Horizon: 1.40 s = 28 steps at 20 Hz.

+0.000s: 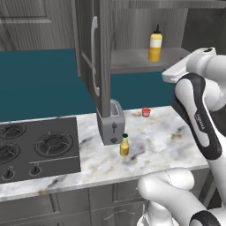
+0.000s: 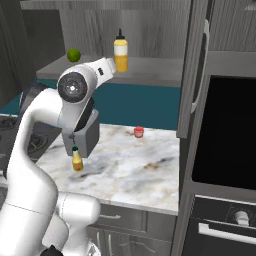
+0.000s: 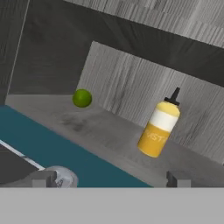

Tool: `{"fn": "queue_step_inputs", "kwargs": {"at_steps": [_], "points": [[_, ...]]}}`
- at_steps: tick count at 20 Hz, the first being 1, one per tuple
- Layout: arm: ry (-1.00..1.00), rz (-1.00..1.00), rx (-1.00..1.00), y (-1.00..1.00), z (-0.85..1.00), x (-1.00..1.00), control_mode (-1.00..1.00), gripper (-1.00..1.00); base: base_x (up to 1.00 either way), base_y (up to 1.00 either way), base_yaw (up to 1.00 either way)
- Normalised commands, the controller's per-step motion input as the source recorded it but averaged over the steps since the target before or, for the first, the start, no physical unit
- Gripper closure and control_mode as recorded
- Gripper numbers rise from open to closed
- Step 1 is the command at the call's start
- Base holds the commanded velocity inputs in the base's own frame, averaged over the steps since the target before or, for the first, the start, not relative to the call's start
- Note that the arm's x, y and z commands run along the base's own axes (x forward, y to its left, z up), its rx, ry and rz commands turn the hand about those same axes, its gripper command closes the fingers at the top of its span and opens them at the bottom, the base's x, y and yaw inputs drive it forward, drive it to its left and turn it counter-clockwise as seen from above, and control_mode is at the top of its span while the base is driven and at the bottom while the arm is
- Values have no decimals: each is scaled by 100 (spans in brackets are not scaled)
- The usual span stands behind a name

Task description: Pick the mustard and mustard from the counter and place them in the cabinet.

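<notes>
- Nearest the hand camera, the gripper (image 3: 109,178) shows two dark fingertips (image 3: 43,178) spread wide apart, holding nothing.
- Beyond them, the taller mustard bottle (image 3: 159,130) stands upright on the cabinet (image 1: 95,66) shelf (image 3: 109,135), well apart from a green lime (image 3: 82,98).
- Down on the counter (image 1: 163,141), the smaller mustard bottle (image 1: 124,145) stands upright just in front of a grey toaster (image 1: 111,123).
- Farther back sits a red cup (image 1: 146,112).

Orange-yellow squeeze bottle (image 3: 158,133) with dark nozzle, on grey shelf (image 3: 100,131). Small yellow bottle (image 1: 124,145), dark green cap, on white grey-veined marble counter (image 1: 159,141). Red cup (image 1: 146,112), green ball (image 3: 82,98).
</notes>
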Motion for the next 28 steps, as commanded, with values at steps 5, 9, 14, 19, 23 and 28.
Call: {"fn": "queue_step_inputs", "kwargs": {"at_steps": [5, 9, 14, 19, 23, 28], "points": [[0, 15, 0, 19, -36, -48, -100, -100, 0, 0, 0], [5, 10, 0, 27, -43, -35, -100, -100, 0, 0, 0], [11, 3, -1, 32, -52, -26, -100, -100, 0, 0, 0], [15, 0, -4, 33, -51, -16, -100, -100, 0, 0, 0], [20, 0, -3, 20, -51, -1, -100, -100, 0, 0, 0], [19, 0, 0, 10, -46, 0, -100, -100, 0, 0, 0]]}}
